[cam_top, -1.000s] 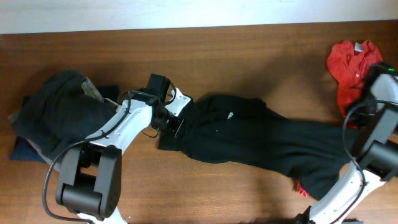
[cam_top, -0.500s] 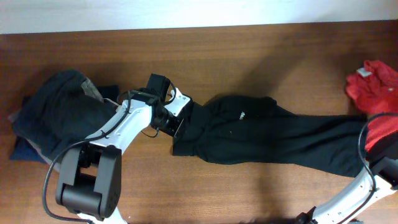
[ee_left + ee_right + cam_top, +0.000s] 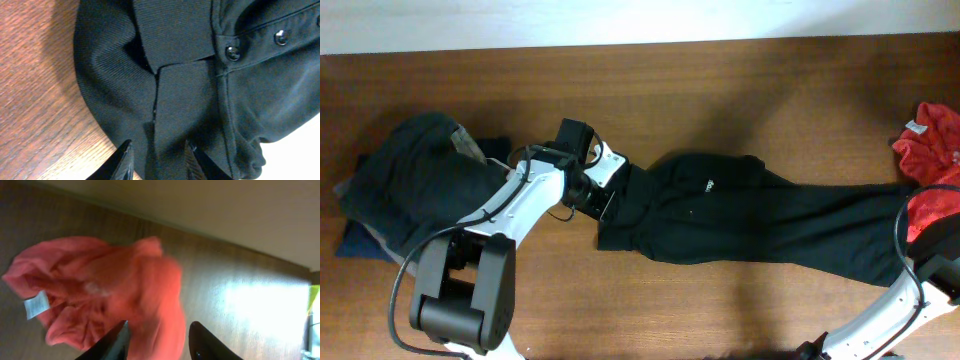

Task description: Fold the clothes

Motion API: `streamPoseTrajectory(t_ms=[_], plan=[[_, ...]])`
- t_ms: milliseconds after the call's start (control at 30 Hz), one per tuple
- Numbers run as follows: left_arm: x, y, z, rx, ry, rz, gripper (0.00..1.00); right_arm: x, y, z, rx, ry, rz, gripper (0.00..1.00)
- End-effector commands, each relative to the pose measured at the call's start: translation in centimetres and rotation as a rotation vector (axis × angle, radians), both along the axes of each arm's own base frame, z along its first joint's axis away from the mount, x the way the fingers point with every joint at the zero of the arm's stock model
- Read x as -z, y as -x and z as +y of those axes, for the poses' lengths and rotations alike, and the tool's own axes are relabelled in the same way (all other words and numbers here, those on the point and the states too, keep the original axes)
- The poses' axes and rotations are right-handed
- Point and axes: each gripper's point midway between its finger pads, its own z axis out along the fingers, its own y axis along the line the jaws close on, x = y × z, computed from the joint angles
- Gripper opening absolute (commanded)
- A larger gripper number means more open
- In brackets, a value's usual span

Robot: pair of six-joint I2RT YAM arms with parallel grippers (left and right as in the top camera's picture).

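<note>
Black trousers [image 3: 750, 225] lie stretched across the table from the middle to the right edge. My left gripper [image 3: 599, 200] is at their left end, opening at the buttoned waistband [image 3: 180, 90], with the fabric between its fingers [image 3: 159, 162]. A red garment [image 3: 932, 130] with a white tag lies at the far right edge. In the right wrist view it [image 3: 100, 295] is blurred, and a fold of it shows beyond my right gripper's opening fingers [image 3: 160, 340]. In the overhead view the right gripper is past the frame's edge. Another red patch [image 3: 930, 212] shows at the trouser leg's end.
A heap of dark clothes [image 3: 410, 190] sits at the left of the wooden table [image 3: 720, 100], over a folded blue piece [image 3: 360, 242]. The right arm's lower links [image 3: 930, 290] rise at the bottom right corner.
The trousers were pulled out straight to the right. The red garment slid right, toward the table's edge, with the right arm. The left gripper stayed at the waistband.
</note>
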Motion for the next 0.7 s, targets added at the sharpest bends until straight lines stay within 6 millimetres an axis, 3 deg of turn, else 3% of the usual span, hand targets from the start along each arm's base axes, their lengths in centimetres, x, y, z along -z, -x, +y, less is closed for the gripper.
streamPoseTrajectory(t_ms=[0, 100, 233, 433, 567, 667], plan=[[0.1, -0.3, 0.1, 0.009, -0.014, -0.011, 0.34, -0.8, -2.1, 1.9, -0.098, -0.080, -0.106, 0.45], [0.1, -0.4, 0.2, 0.008, -0.020, -0.015, 0.42, -0.7, -4.8, 4.9, -0.271, -0.209, -0.203, 0.45], [0.2, -0.6, 0.8, -0.002, -0.048, -0.023, 0.43, 0.2, -7.2, 10.4, -0.489, -0.398, -0.265, 0.51], [0.3, -0.8, 1.3, -0.015, -0.062, -0.027, 0.49, 4.3, -8.9, 17.3, -0.666, -0.523, -0.137, 0.52], [0.0, -1.1, 1.3, -0.019, -0.066, -0.033, 0.49, 6.7, -11.4, 25.6, -0.976, -0.638, -0.124, 0.52], [-1.3, -1.4, 1.2, -0.020, -0.065, -0.040, 0.50, 8.5, -12.6, 31.7, -1.147, -0.674, -0.087, 0.52]])
